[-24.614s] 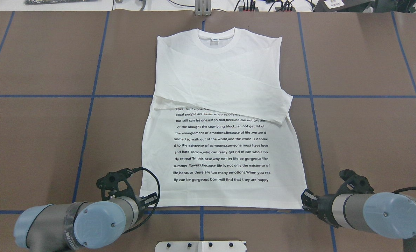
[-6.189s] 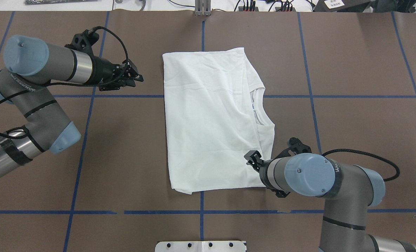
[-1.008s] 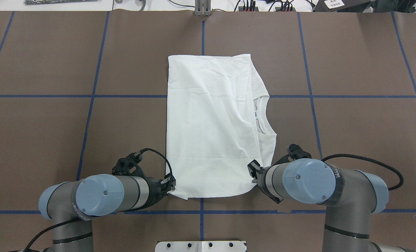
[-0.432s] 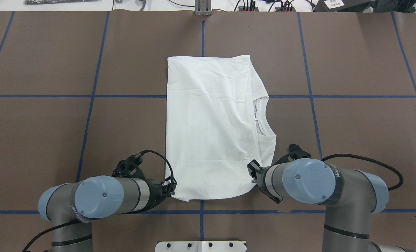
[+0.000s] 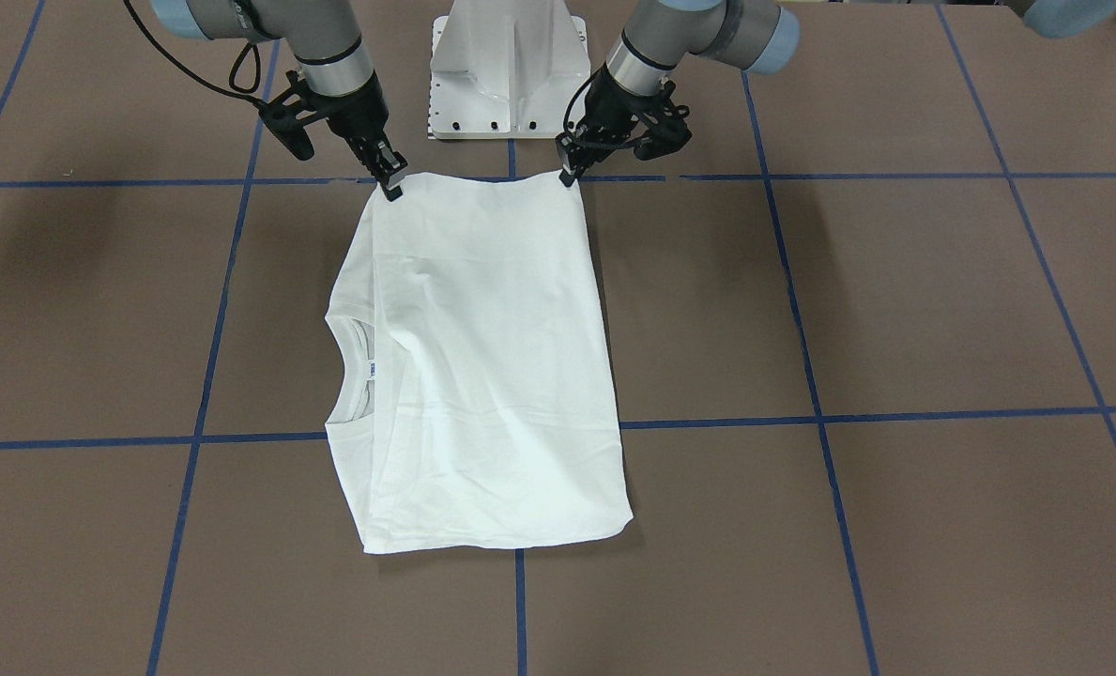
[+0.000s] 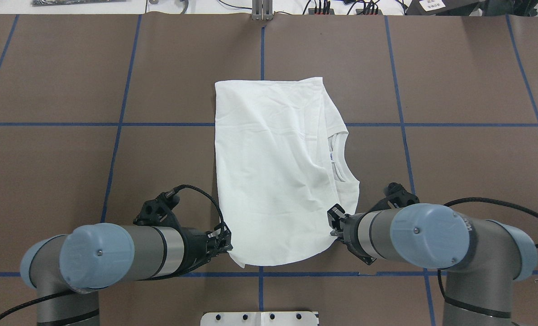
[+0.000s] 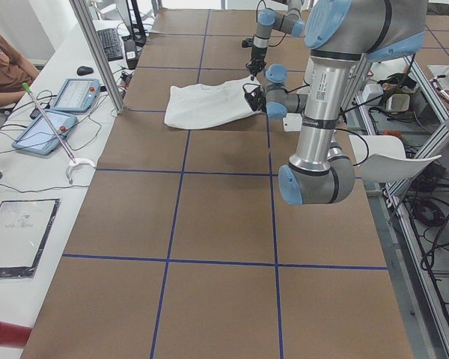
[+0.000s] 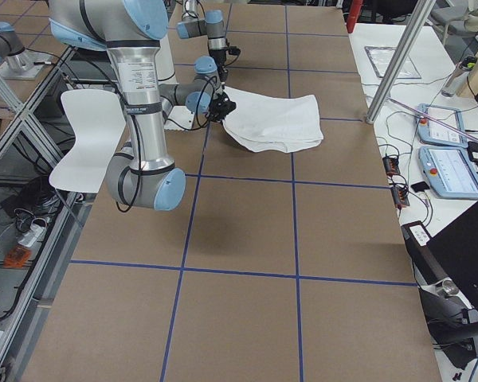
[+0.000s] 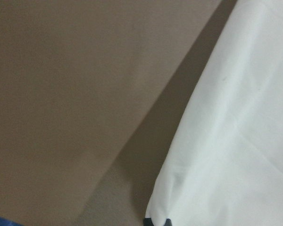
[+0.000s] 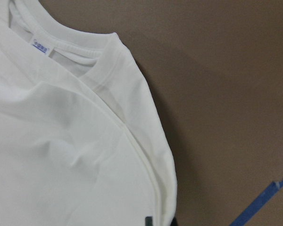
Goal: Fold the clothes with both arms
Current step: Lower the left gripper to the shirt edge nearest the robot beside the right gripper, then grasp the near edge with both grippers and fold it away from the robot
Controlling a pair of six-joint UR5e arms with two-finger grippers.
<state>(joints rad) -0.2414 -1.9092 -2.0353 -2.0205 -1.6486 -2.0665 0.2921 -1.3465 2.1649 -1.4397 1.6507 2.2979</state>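
Shirt (image 6: 273,172), white and folded into a tall rectangle, lies on the brown table (image 6: 477,181) and stretches away from both grippers toward the far side. The left gripper (image 6: 227,245) is pinched on the near corner on its own side, and the right gripper (image 6: 335,222) is pinched on the other near corner. Between the two grippers the near edge hangs in a shallow curve, raised slightly, with a shadow on the table beside it. Beyond the right gripper, along that same side edge, the ribbed collar (image 10: 85,40) opens sideways, and the small neck label (image 10: 41,47) sits just inside it. Cloth covers most of both grips: each wrist camera catches only a dark sliver of fingertip (image 9: 148,221) at the bottom of its picture, cut off by the frame. In the two side views the grippers are too small to judge.
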